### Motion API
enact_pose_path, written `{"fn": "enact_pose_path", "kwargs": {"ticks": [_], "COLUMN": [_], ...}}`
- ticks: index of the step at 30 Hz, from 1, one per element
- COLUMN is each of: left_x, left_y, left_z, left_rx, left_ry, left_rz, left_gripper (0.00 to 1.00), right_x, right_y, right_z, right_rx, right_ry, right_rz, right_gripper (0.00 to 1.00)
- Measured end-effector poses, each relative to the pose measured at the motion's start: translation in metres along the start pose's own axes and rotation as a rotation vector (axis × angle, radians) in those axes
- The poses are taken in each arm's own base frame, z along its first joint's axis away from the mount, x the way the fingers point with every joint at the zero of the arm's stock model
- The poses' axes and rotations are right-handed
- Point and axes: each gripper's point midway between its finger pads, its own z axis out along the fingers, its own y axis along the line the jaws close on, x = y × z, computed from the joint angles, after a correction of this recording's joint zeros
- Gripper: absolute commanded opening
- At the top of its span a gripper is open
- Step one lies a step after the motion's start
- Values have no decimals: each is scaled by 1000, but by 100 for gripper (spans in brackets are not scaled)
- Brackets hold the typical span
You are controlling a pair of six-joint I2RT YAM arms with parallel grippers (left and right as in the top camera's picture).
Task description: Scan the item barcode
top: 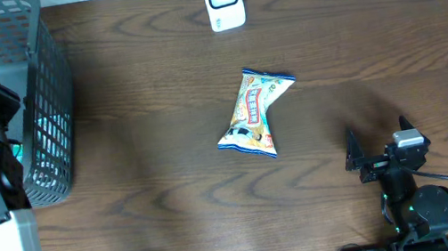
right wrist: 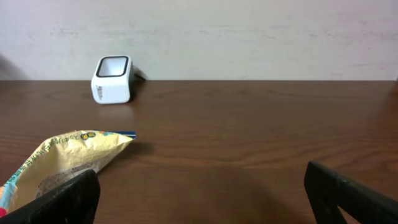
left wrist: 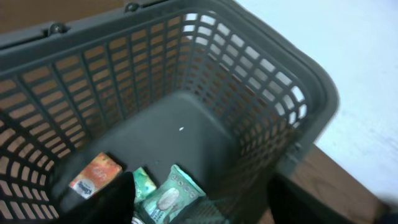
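Dark wood table (top: 172,197) is occupied at its middle by the foil snack packet (top: 256,111), judged light, crinkly, slippery and best pinched at a crimped end; the right gripper (right wrist: 202,193) and left gripper (left wrist: 199,205) are both held spread, empty.

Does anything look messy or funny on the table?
Only the snack bag: it lies slanted in the middle of the table, squeezed thin at its waist. Nothing has spilled, and the white scanner stands straight.
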Motion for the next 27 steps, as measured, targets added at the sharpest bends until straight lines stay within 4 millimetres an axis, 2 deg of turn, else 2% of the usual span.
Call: {"fn": "enact_pose_path", "kwargs": {"ticks": [6, 11, 20, 27], "left_x": [3, 7, 1, 5], "left_y": [26, 51, 59, 62], "left_z": [30, 50, 53, 62], "left_rx": [-140, -297, -356, -377], "left_ry": [18, 20, -12, 25], "left_rz": [2, 24, 33, 172], "left_gripper": [77, 78, 78, 78], "right_x": [0, 0, 0, 0], "right_y": [0, 0, 0, 0], "right_z": [0, 0, 0, 0], "right_rx": [0, 0, 0, 0], "right_ry": [0, 0, 0, 0], "right_rz": [0, 0, 0, 0], "right_gripper": [99, 99, 99, 99]}}
